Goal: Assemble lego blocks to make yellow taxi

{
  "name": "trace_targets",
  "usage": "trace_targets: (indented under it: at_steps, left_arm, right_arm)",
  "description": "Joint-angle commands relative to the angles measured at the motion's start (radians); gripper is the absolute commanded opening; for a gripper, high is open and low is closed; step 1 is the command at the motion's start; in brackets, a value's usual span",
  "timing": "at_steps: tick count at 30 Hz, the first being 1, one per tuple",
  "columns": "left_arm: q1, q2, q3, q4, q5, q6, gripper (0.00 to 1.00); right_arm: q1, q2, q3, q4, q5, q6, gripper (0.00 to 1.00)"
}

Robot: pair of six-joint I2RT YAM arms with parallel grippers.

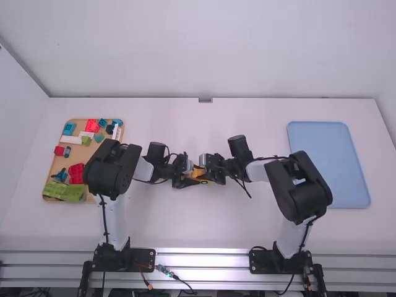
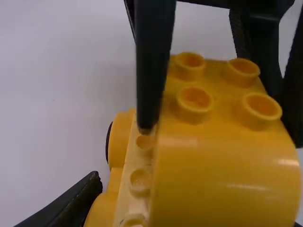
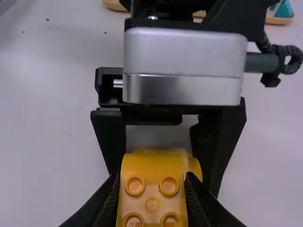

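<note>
Left gripper and right gripper both had the yellow taxi pinched! The brick tray sat at nine o'clock.

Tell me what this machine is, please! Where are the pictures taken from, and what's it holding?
It's a robot with a left arm and a right arm. The big picture looks down from above and behind them. The other two come from cameras on its wrists.

On the white table, a wooden tray of colorful blocks lies to the left, and a blue mat or tray to the right.

In the middle, the right gripper holds yellow blocks; the left gripper is right there too.
</note>
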Motion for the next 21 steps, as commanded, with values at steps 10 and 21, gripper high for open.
trace_targets:
  at_steps: [10, 21]
  left_arm:
    - [-0.046, 0.012, -0.019, -0.03, -0.151, 0.004, 0.48]
    - [-0.053, 0.012, -0.02, -0.022, -0.151, 0.005, 0.48]
  right_arm:
    - [-0.01, 0.092, 0.074, -0.002, -0.03, 0.039, 0.0]
    - [-0.01, 0.092, 0.072, -0.04, 0.004, 0.024, 0.0]
